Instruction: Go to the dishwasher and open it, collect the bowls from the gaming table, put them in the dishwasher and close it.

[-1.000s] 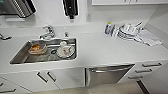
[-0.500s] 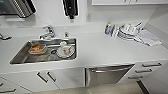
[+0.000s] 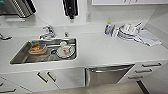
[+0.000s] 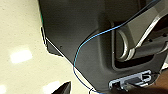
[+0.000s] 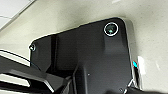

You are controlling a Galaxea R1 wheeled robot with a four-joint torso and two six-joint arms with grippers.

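Two grippers hang low over pale floor in the wrist views; cannot tell whether either is open or closed. Left along the desk (image 3: pixel 100 53): sink (image 3: pixel 17 58) holding dirty dishes, faucet (image 3: pixel 47 32) behind. Dishwasher (image 3: pixel 107 75) sits further right, under the desk edge, door closed, well away from both grippers. Risk: a reach for its top bar handle could clip the desk overhang, or catch a cabinet handle (image 3: pixel 42 77) beside it.
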